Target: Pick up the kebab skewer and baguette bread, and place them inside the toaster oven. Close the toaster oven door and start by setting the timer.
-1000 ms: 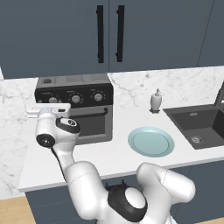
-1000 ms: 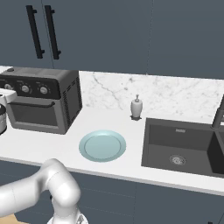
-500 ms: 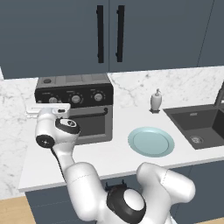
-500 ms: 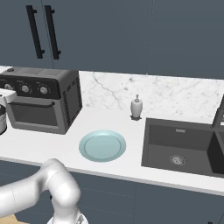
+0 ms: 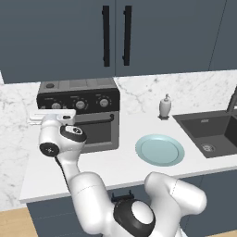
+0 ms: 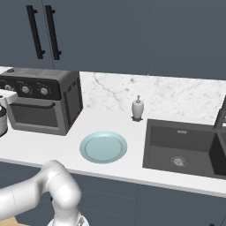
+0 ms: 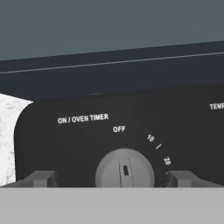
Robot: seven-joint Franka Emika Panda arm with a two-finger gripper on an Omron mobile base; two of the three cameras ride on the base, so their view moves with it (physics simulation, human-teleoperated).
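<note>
Currently, operator, your stock reads as follows.

Hidden or cut off: the oven's (image 5: 78, 115) leftmost knob sits behind the arm's hand in the left base view, and its left edge runs off the right base view. The door (image 6: 33, 114) stands closed, its glass too dark to show you anything inside, so you cannot tell where the skewer or bread lie. The tap at the sink (image 6: 185, 148) is cropped at the frame's right edge.

Writing: the hand view gives you "ON / OVEN TIMER" above the timer knob (image 7: 125, 169), then "OFF", "10" and "20" round its dial; a further label at the right edge breaks off at "TEMP". The knob's pointer mark stands upright, just below "OFF".

Gripper (image 7: 112, 178): fingers spread wide, one tip (image 7: 42, 179) left of the knob and the other right of it, both clear of it and pinching nothing.

Counter (image 5: 120, 164) items: one pale blue plate (image 5: 159, 150), bare, right of the oven; one white soap dispenser (image 5: 165, 106) against the marble wall, between oven and sink.

Above: dark cabinets (image 5: 115, 37) with two black bar handles.
</note>
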